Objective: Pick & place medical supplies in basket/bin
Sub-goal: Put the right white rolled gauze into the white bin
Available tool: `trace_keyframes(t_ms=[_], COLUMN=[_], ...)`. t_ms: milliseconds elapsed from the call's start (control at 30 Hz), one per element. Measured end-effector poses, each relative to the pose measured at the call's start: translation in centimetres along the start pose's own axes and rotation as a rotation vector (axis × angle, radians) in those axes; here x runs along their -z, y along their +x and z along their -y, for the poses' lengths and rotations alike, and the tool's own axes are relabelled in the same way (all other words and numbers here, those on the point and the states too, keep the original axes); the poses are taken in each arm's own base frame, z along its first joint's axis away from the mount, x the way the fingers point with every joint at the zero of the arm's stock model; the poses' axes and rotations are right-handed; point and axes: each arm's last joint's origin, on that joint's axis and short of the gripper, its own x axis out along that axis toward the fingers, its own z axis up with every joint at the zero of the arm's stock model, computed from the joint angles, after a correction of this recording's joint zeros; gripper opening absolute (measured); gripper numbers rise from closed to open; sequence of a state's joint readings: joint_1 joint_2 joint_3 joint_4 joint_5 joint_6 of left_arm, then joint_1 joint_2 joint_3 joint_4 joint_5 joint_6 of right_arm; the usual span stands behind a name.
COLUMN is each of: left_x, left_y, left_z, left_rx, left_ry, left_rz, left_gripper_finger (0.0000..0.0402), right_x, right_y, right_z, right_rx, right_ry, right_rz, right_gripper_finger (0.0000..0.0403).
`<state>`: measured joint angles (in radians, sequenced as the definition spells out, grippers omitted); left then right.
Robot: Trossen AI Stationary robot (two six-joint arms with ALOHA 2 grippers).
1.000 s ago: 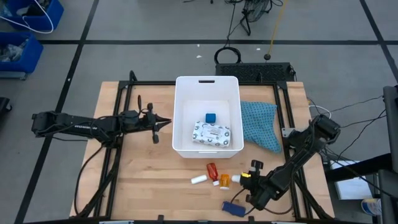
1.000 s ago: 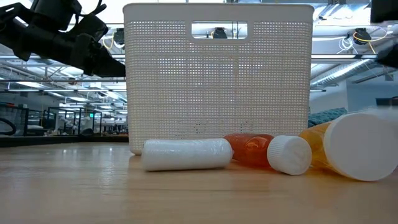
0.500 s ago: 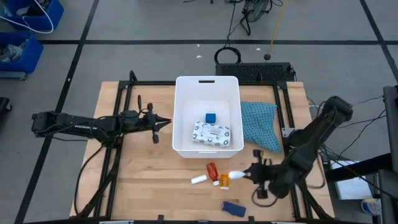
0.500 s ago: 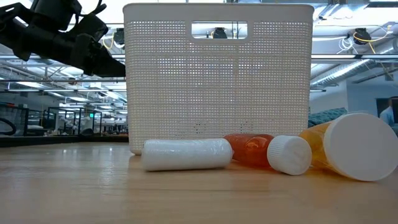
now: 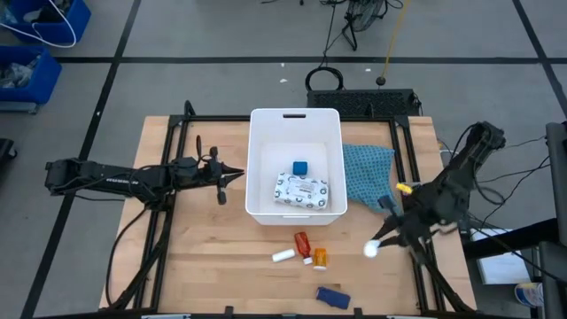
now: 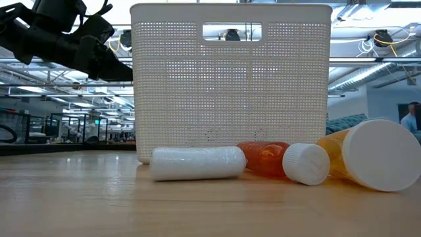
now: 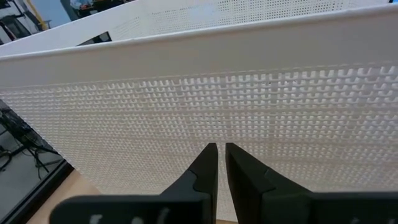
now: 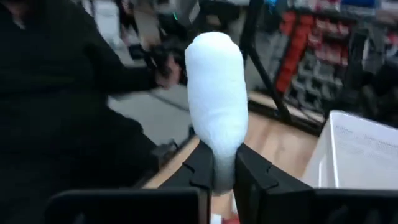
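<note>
The white bin (image 5: 255, 168) stands mid-table and holds a blue cube (image 5: 301, 167) and a patterned packet (image 5: 302, 190). In front of it a red bottle (image 5: 303, 241), an orange bottle (image 5: 319, 258), a white tube (image 5: 283, 255) and a dark blue flat piece (image 5: 332, 296) lie on the table. My right gripper (image 5: 386, 237) is above the table's right front part, shut on another white tube (image 5: 373, 249). My left gripper (image 5: 237, 175) is shut and empty, just left of the bin's wall (image 7: 249, 106). My right gripper pinches the white tube by one end (image 8: 219, 163) between its two fingers. The tube runs on along the fingers and sticks out past their tips, its free end (image 8: 213, 46) rounded. It is lifted clear of the table.
A teal cloth (image 5: 365, 175) lies right of the bin, next to my right arm. Black frame rails run along the table's edges. In the low view the lying tube (image 6: 197, 163), red bottle (image 6: 263, 158) and orange bottle (image 6: 368, 155) lie before the bin. A person in dark clothing (image 8: 56, 93) shows beyond the table.
My right gripper has gone from beside the orange bottle near the front edge up and toward the table's right edge, turning as it went, with the white tube shut between its fingers and lifted clear. The other supplies have stayed in place.
</note>
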<state>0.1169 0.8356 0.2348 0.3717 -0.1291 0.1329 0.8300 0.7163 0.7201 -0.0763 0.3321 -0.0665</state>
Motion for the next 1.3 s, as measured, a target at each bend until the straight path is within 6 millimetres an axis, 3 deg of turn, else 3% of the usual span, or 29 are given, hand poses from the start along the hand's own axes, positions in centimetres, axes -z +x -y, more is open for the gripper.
trace_keyframes(t_ms=[133, 400, 567, 733, 867, 933, 1133, 1300], left_x=[0.0, 0.0, 0.0, 0.0, 0.0, 0.0, 0.0, 0.0], left_y=[0.0, 0.0, 0.0, 0.0, 0.0, 0.0, 0.0, 0.0], left_z=[0.0, 0.0, 0.0, 0.0, 0.0, 0.0, 0.0, 0.0], left_rx=[0.000, -0.003, -0.004, -0.003, -0.003, -0.003, -0.003, -0.003], left_ry=[0.000, 0.003, 0.003, 0.003, 0.016, 0.016, 0.016, 0.016], left_rz=[0.000, -0.001, -0.001, -0.001, -0.001, -0.001, -0.001, -0.001], left_gripper_finger=[0.0037, 0.0037, 0.0037, 0.0037, 0.0037, 0.0037, 0.0037, 0.0037], right_x=[2.0, 5.8, 7.2, 7.9, 8.5, 8.8, 8.8, 7.2], right_y=[-1.7, -3.2, -4.5, -4.9, -5.0, -4.9, -4.9, -5.2], right_z=[0.8, 1.7, 2.4, 2.8, 3.5, 3.7, 4.3, 4.9], right_rx=[0.007, 0.115, 0.231, 0.296, 0.521, 0.553, 0.618, 0.659], right_ry=[0.029, -0.033, -0.045, -0.072, -0.081, -0.094, -0.047, -0.059], right_rz=[0.026, 0.028, 0.151, 0.160, 0.103, 0.084, 0.098, 0.174], right_gripper_finger=[0.0021, 0.0019, 0.0019, 0.0021, 0.0021, 0.0021, 0.0021, 0.0020])
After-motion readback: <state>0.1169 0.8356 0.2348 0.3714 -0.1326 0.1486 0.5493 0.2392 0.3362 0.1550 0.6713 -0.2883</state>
